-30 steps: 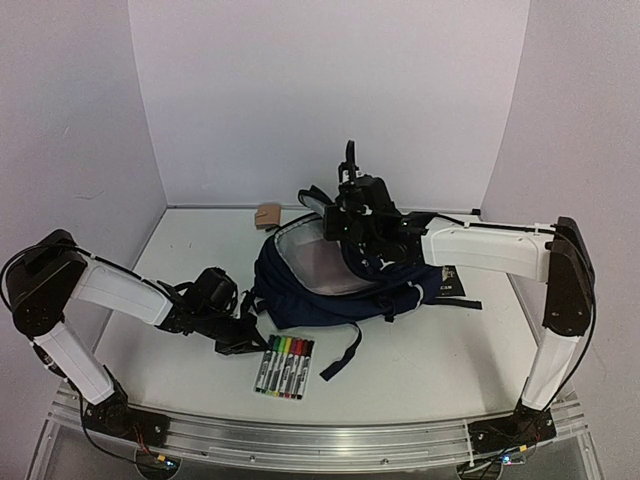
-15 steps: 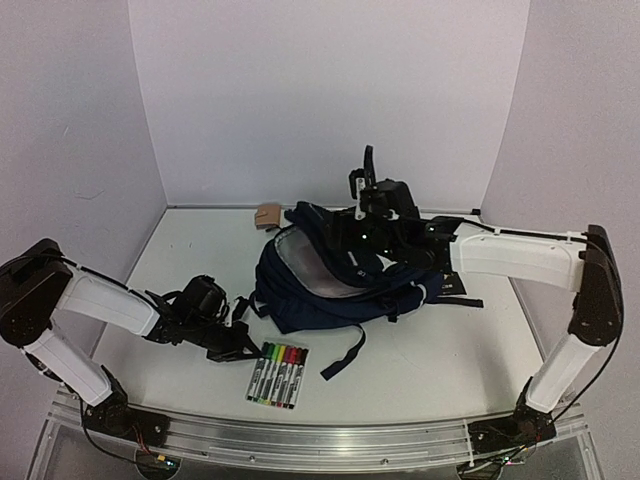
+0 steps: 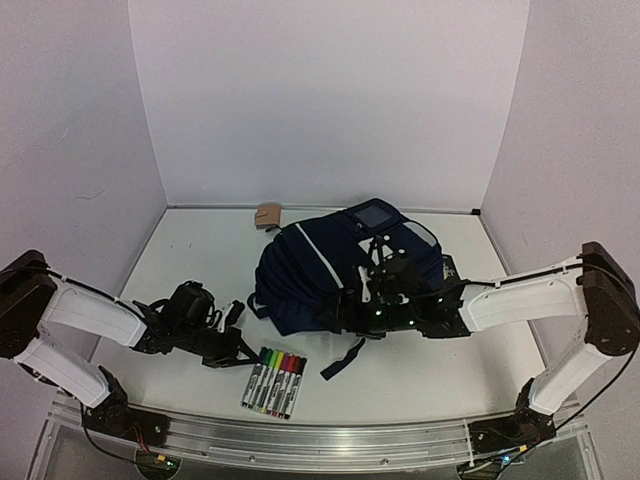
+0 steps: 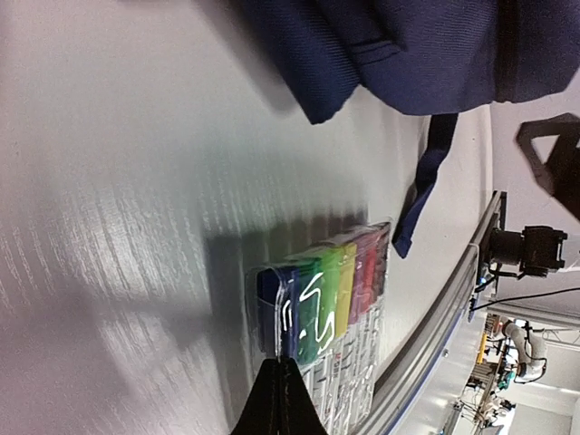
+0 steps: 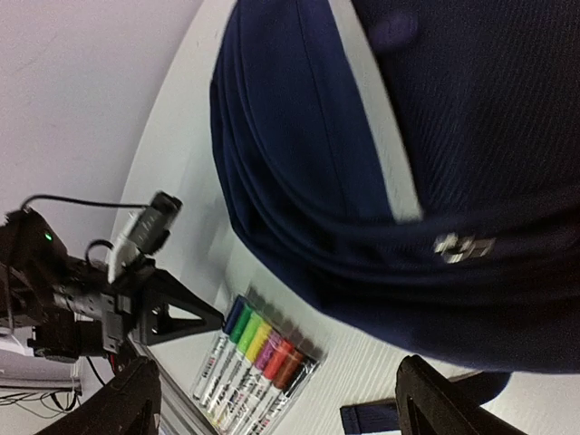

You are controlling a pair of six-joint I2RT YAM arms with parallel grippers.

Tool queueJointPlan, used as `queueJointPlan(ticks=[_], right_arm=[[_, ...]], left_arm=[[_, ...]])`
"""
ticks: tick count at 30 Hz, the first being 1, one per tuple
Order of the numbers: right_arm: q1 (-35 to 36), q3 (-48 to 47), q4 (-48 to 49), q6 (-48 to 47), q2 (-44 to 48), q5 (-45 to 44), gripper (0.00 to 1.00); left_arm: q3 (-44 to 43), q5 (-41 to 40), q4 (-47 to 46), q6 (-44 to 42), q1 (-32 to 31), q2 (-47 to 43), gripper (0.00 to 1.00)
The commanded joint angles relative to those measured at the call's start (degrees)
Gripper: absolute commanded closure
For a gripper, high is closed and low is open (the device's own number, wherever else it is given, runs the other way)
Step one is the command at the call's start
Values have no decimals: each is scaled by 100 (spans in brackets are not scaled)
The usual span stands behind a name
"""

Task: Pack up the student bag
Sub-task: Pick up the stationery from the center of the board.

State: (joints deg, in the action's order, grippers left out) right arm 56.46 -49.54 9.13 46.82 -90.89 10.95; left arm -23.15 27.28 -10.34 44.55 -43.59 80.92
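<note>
step: marker pack point(image 3: 272, 381) pinched at its edge by my left gripper point(image 3: 240, 353); right gripper point(image 3: 346, 312) released beside student bag point(image 3: 310, 265). next, i judge: bag needs opening.

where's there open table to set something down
Bare table left of the student bag, behind the left end effector; also front right, past the marker pack. It is crowded between bag and markers.
</note>
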Motion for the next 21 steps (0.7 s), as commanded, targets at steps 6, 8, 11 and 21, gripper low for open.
queueJointPlan(ticks=[6, 8, 11, 21], right_arm=[[175, 146, 1774, -155, -980, 900, 20], [167, 93, 1774, -652, -1119, 1004, 19], [88, -66, 1775, -1239, -1420, 1318, 17], [-261, -927, 1438, -2661, -1965, 2610, 11]], left_arm=[[173, 209, -341, -133, -18, -1025, 100], [107, 315, -197, -281, -17, -1077, 100], [16, 511, -75, -455, -13, -1100, 100], [-410, 1141, 456, -1021, -18, -953, 100]])
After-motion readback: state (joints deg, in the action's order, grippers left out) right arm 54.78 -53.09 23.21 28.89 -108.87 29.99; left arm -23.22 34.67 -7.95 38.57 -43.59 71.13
